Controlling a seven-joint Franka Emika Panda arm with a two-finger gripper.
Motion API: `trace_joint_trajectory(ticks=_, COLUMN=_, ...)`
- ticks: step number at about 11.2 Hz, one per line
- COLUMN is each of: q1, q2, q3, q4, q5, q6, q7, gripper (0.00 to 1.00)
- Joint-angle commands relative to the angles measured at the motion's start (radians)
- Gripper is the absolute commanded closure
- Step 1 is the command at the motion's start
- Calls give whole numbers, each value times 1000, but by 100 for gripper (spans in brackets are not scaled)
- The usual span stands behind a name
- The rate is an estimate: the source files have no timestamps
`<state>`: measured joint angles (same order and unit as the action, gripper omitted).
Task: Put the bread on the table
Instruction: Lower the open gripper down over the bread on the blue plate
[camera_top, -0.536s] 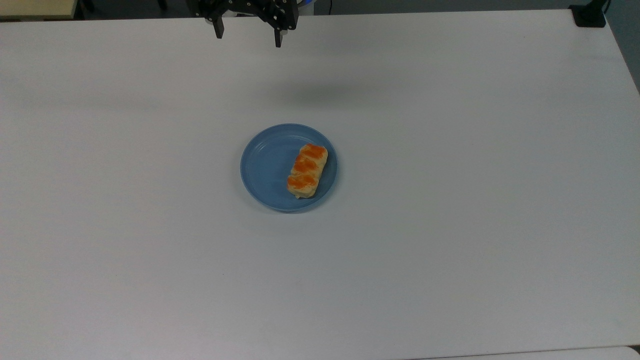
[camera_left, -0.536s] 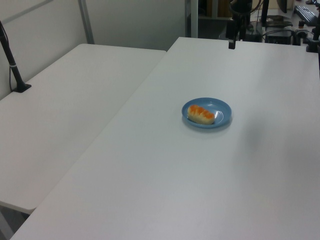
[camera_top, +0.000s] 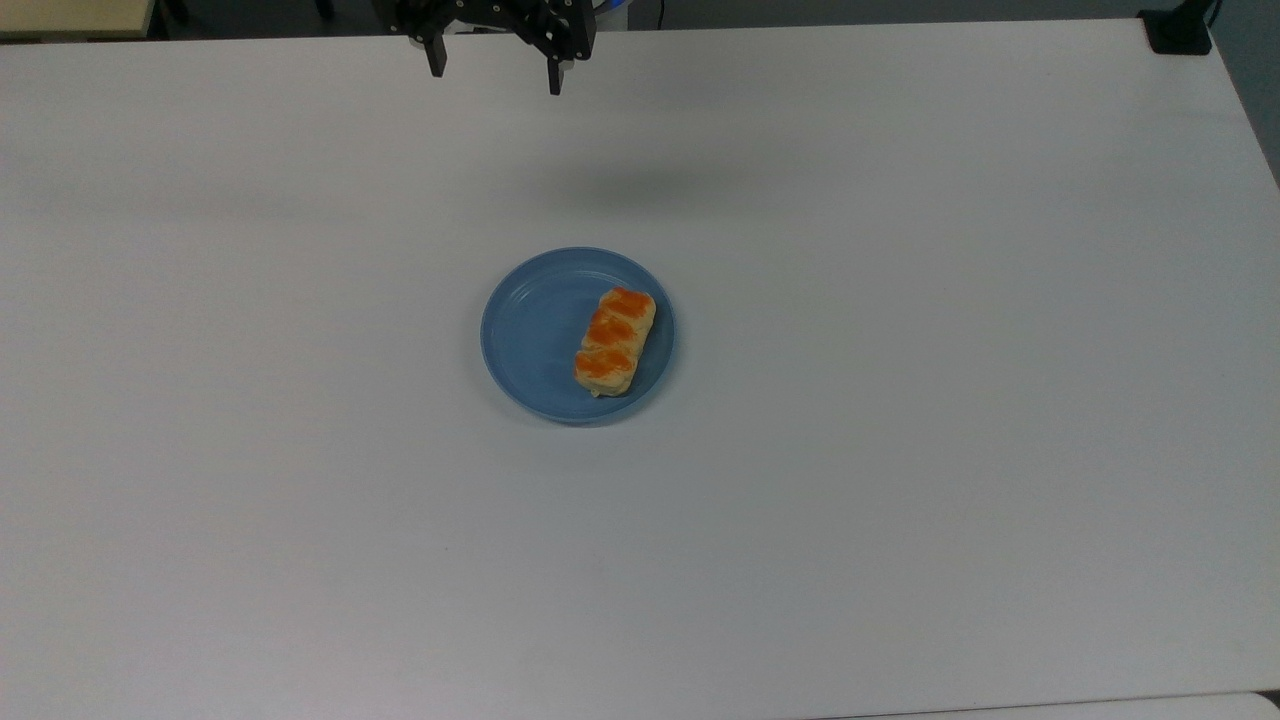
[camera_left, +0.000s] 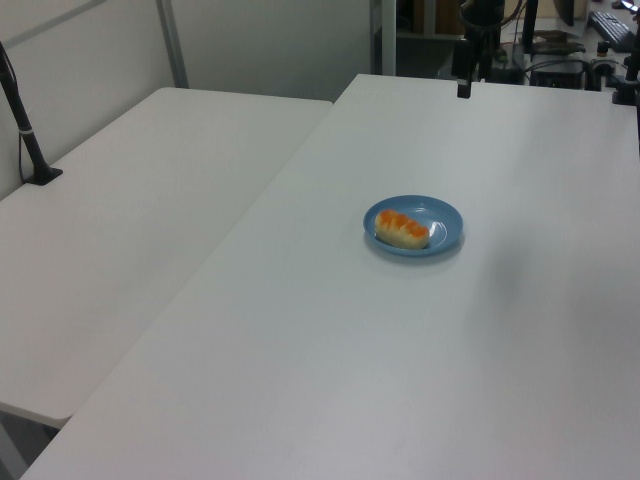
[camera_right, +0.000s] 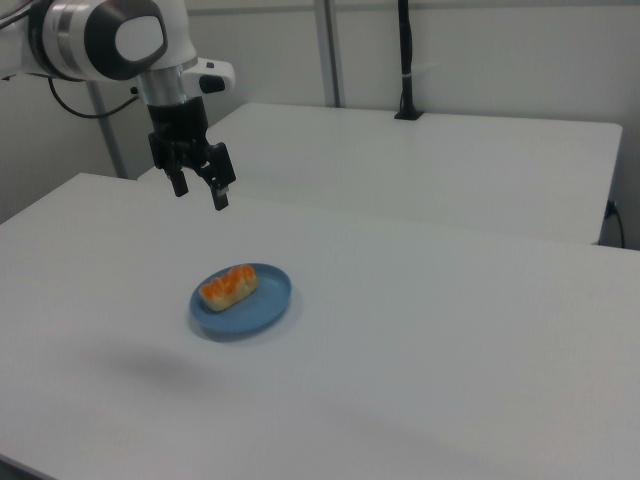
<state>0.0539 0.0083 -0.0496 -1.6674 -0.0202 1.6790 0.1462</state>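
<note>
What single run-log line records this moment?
black two-finger gripper: open, raised | pale-yellow orange-topped bread: on round blue plate | step: approach

Bread (camera_left: 402, 229) lying on blue plate (camera_left: 440, 217), at 3 o'clock side in top view, plate resting on white surface (camera_left: 330, 350).

One bread (camera_top: 614, 341) sits on one blue plate (camera_top: 530, 335), on one of two white tables (camera_left: 480, 330); one gripper (camera_right: 201, 190) is present.

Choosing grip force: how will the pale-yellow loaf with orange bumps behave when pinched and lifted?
The pale-yellow loaf with orange bumps looks soft, so it probably squashes under a hard pinch. Small, likely light. Lying flat on the round blue plate, it seems unlikely to roll.
</note>
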Motion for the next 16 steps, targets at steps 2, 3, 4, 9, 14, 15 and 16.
trace_joint_trajectory(ticks=2, q1=-8, q2=-5, q3=13, q4=-12, q5=-17, q6=10, q7=0, gripper=0)
trace_joint_trajectory(ticks=3, q1=-8, q2=-2, q3=13, q4=-12, q5=-17, q6=10, q7=0, gripper=0)
trace_joint_trajectory(ticks=4, q1=-8, q2=1, q3=13, q4=-12, q5=-18, q6=10, q7=1, gripper=0)
trace_joint_trajectory(ticks=9, q1=1, q2=99, q3=5, q4=-5, q5=-29, q6=89, q7=10, gripper=0)
trace_joint_trajectory(ticks=14, q1=56, q2=291, q3=4, q4=-32, q5=-29, q6=290, q7=103, gripper=0)
trace_joint_trajectory(ticks=15, q1=79, q2=326, q3=4, q4=-32, q5=-32, q6=336, q7=168, gripper=0)
trace_joint_trajectory(ticks=16, q1=98, q2=358, q3=4, q4=-32, q5=-32, q6=385, q7=217, gripper=0)
